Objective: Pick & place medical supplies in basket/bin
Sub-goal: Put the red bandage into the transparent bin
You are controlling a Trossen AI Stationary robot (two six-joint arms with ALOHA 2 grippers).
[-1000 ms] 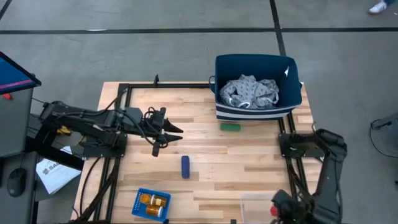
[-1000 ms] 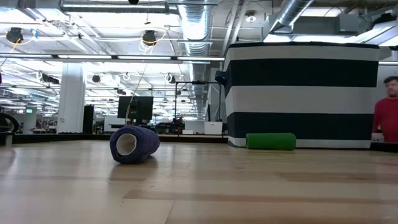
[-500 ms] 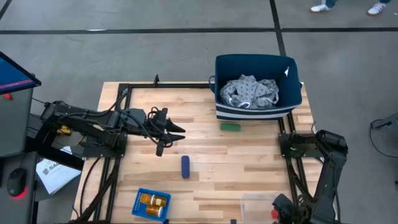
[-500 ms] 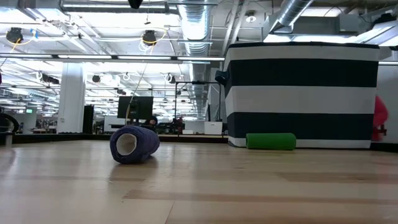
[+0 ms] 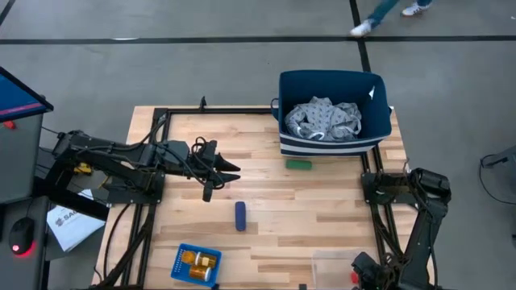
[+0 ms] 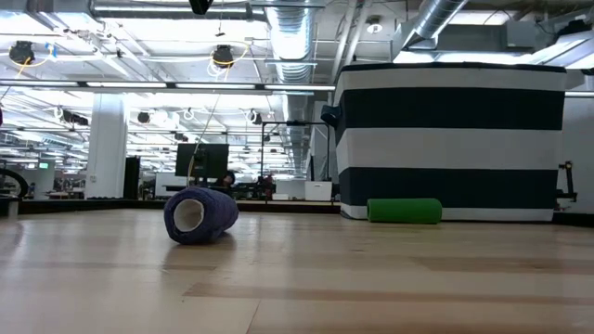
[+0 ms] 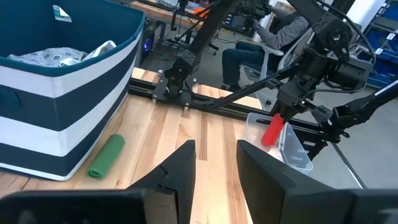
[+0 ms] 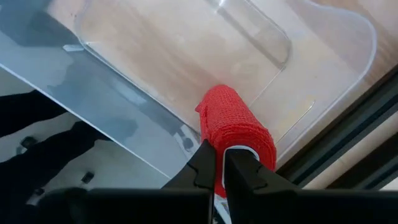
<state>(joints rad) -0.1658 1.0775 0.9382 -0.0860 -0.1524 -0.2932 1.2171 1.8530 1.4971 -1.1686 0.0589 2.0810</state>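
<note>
My right gripper (image 8: 222, 155) is shut on the red cylinder (image 8: 235, 124) over the clear tray (image 8: 186, 56) at the table's near right corner. My left gripper (image 5: 228, 171) hovers open above the table's left middle, its fingers (image 7: 186, 165) pointing toward the right side. The dark blue cylinder (image 5: 240, 215) lies on its side near the table's middle. A green cylinder (image 5: 298, 164) lies against the front of the navy striped bin (image 5: 379, 93), which holds the grey patterned garment (image 5: 326, 119). Two orange pill bottles (image 5: 199, 261) lie in the small blue basket (image 5: 184, 274). My right gripper pinches the red cylinder between its two fingers (image 8: 205, 163) at its upper end (image 8: 245, 149). The fingers come from above, pointing down along the cylinder. It hangs tilted below them (image 7: 272, 129), over the clear tray; whether its lower end touches the tray, I cannot tell.
Black frame rails (image 5: 161, 121) run along the table's edges. The navy bin stands at the far right corner, the blue basket at the near edge left of middle. Bare wood (image 5: 322, 209) lies between the dark blue cylinder and the right arm.
My left gripper has barely moved. A person has walked past on the floor beyond the far edge.
</note>
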